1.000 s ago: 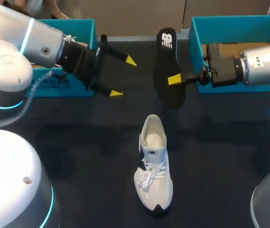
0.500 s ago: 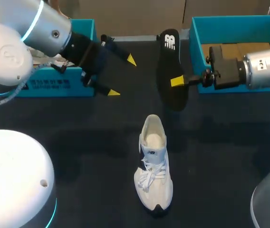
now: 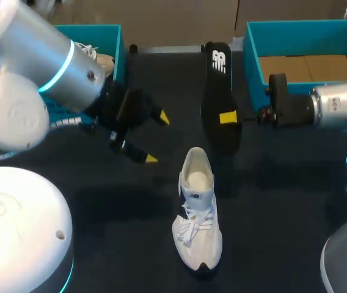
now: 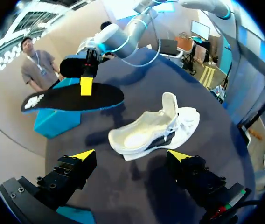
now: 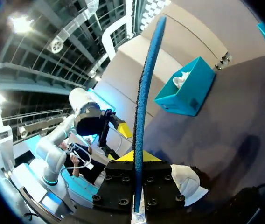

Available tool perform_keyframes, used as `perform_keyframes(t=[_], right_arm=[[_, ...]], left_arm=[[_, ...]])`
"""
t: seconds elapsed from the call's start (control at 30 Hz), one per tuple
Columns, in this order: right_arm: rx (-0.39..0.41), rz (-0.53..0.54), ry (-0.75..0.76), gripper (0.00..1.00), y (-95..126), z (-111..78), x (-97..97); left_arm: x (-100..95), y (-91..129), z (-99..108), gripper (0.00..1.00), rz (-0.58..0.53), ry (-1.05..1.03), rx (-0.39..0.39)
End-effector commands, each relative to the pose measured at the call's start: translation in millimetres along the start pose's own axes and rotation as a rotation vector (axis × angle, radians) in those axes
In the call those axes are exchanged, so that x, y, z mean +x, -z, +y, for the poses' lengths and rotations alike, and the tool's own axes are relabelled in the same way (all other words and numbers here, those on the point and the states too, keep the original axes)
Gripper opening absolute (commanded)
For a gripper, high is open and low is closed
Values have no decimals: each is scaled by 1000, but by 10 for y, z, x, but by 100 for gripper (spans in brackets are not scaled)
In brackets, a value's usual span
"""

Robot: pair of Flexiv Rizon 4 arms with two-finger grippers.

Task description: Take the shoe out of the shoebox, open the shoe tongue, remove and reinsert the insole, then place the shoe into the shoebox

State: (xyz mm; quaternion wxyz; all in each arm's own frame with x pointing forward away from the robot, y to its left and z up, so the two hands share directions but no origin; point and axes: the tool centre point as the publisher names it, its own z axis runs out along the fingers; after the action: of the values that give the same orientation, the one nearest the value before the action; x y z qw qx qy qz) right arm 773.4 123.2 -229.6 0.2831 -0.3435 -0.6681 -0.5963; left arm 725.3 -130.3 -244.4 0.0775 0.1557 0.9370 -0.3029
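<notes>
A white shoe stands upright on the dark table, toe toward the front edge; it also lies just ahead of my left gripper as shoe. The black insole hangs in the air behind the shoe's heel, with my right gripper shut on its middle. In the right wrist view the insole shows edge on between the fingers of that gripper. My left gripper hovers left of the shoe's heel, open and holding nothing.
A teal shoebox with cardboard inside stands at the back right, behind my right arm. A second teal box holding another white shoe stands at the back left.
My left arm has swung forward and down, bringing its open gripper closer to the shoe's heel. The right gripper with the insole has dropped slightly toward the shoe.
</notes>
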Motion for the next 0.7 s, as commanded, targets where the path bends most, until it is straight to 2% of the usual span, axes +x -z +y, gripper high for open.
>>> perform_keyframes(t=[0.03,0.27,0.33,0.43,0.7], right_arm=[[-12,-4,1,0,-60,-25,2],[-12,-4,1,0,-60,-25,2],[-12,-4,1,0,-60,-25,2],[-42,7,37,0,-100,-113,-46],[-74,73,83,0,-221,-258,-248]], left_arm=[[75,-17,-18,100,-28,38,-86],[75,-17,-18,100,-28,38,-86],[169,-147,-25,100,-25,40,-137],[258,-278,40,100,-2,77,-146],[282,-475,156,100,25,125,-168]])
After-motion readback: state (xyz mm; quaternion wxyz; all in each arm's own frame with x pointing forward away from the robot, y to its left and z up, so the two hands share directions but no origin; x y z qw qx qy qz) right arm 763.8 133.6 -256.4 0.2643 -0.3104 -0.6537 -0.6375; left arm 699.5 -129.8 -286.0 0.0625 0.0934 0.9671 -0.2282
